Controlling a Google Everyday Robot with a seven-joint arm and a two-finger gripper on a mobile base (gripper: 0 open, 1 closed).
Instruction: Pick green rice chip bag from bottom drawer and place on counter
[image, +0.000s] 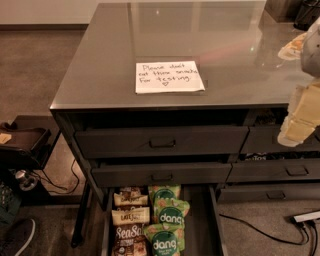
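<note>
The bottom drawer (200, 225) is pulled open, a narrow dark-grey trough. Three green rice chip bags lie in a column in its middle: one at the back (164, 192), one in the middle (172, 212), one nearest me (165, 243). Brown-and-cream SeaSalt bags (131, 235) lie in a column to their left. The glossy grey counter (200, 35) is above, with a white handwritten note (168, 76). My gripper (299, 122) is a blurred cream shape at the right edge, by the counter's front right corner, far from the bags.
Two shut flat-front drawers (161, 142) (161, 176) sit above the open one, with more drawers to the right (295, 170). A power strip and cables (306, 217) lie on the floor at right. Dark equipment (22, 142) stands at left. A pale finger of my gripper is over the counter's right edge.
</note>
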